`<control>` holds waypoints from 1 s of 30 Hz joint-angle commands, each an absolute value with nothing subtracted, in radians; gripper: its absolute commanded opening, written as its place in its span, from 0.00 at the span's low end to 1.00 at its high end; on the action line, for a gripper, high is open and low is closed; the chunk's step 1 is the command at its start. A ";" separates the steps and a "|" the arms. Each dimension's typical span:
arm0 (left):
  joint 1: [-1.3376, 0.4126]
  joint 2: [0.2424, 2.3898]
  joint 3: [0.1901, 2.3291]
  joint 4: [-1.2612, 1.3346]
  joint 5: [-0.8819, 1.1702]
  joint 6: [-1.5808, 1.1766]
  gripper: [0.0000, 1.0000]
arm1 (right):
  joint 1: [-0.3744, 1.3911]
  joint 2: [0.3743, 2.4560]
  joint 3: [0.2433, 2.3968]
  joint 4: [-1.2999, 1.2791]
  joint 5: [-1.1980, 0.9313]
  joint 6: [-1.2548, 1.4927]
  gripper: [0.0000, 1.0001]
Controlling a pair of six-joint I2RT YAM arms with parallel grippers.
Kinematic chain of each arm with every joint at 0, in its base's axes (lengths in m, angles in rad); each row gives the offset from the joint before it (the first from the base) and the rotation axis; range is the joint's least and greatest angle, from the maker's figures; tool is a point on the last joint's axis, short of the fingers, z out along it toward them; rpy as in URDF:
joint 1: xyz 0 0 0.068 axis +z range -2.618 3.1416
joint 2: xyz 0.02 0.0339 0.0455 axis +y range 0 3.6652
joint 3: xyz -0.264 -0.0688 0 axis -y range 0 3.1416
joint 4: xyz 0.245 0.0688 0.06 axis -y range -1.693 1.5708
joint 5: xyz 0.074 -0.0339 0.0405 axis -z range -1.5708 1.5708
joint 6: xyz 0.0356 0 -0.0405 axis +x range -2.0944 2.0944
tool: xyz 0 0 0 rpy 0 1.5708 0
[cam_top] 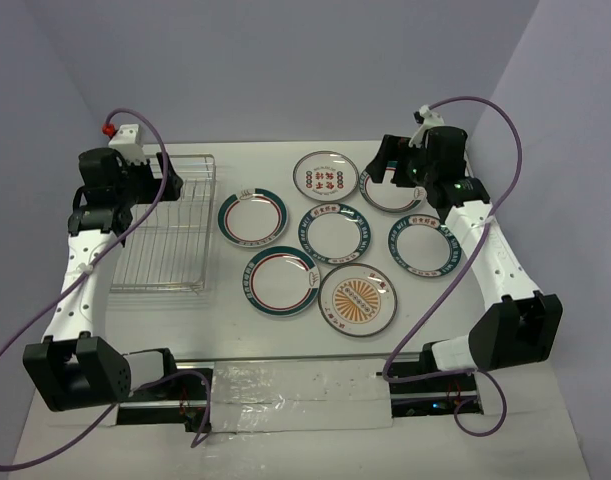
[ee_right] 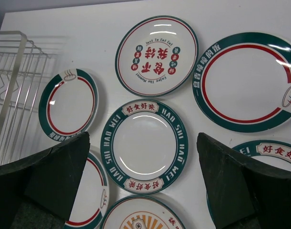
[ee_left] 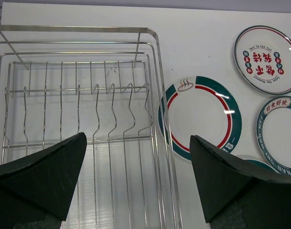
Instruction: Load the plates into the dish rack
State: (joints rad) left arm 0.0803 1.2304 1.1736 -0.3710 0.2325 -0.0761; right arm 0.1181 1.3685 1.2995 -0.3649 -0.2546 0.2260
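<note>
**Dish rack** (cam_top: 163, 225) — silver wire with thin parallel bars. Stands by the left edge of the bench (cam_top: 255, 160), long side running far to near.

**Plates** — seven, all lying flat on the bench top to the right of the rack:
- red-lettered plate (cam_top: 325, 177), toward the far edge
- first red-ringed plate (cam_top: 253, 216), just beside the rack
- teal-lettered plate (cam_top: 335, 232), mid-bench
- second teal-lettered plate (cam_top: 422, 245), nearer the right edge
- second red-ringed plate (cam_top: 282, 281), toward the near edge
- sunburst plate (cam_top: 358, 299), orange centre, nearest the near edge
- third red-ringed plate (cam_top: 390, 188), toward the far right corner, partly hidden from above by the right arm

**Left gripper** (ee_left: 138, 191) — hovers over the far end of the rack with fingers spread wide, holding nothing.

**Right gripper** (ee_right: 143, 191) — hovers over the far right part of the bench with fingers spread wide, holding nothing (its wrist camera shows the mid-bench plate in the gap below).
</note>
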 commanded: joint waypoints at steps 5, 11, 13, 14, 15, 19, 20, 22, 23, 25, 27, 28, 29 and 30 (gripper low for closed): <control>0.064 1.253 1.238 -0.364 0.172 -0.066 0.99 | 0.121 1.356 1.298 -0.345 -0.255 0.215 1.00; 0.058 1.262 1.232 -0.359 0.163 -0.077 0.99 | 0.144 1.439 1.342 -0.348 -0.313 0.238 1.00; 0.058 1.276 1.236 -0.367 0.170 -0.084 0.99 | 0.196 1.514 1.400 -0.364 -0.307 0.245 0.99; 0.058 1.281 1.239 -0.370 0.169 -0.093 0.99 | 0.222 1.541 1.420 -0.367 -0.293 0.248 0.98; 0.058 1.288 1.242 -0.373 0.170 -0.097 0.99 | 0.277 1.569 1.439 -0.368 -0.281 0.250 0.98; 0.058 1.279 1.246 -0.373 0.160 -0.115 0.99 | 0.408 1.764 1.564 -0.364 -0.267 0.282 0.96; 0.058 1.273 1.235 -0.362 0.149 -0.127 0.99 | 0.425 1.807 1.592 -0.364 -0.273 0.296 0.95; 0.058 1.258 1.220 -0.354 0.143 -0.135 0.99 | 0.461 1.926 1.678 -0.377 -0.297 0.331 0.93; 0.058 1.253 1.212 -0.344 0.138 -0.140 0.99 | 0.471 1.968 1.707 -0.383 -0.308 0.342 0.93; 0.058 1.246 1.200 -0.334 0.135 -0.146 0.99 | 0.488 2.071 1.779 -0.399 -0.319 0.370 0.90; 0.058 1.249 1.201 -0.339 0.137 -0.149 0.99 | 0.495 2.146 1.819 -0.391 -0.333 0.391 0.87; 0.060 1.252 1.203 -0.342 0.138 -0.149 0.99 | 0.497 2.163 1.824 -0.387 -0.334 0.400 0.87; 0.058 1.255 1.206 -0.345 0.137 -0.152 0.99 | 0.500 2.181 1.828 -0.376 -0.337 0.408 0.86; 0.058 1.262 1.210 -0.351 0.138 -0.152 0.99 | 0.499 2.210 1.838 -0.373 -0.336 0.419 0.86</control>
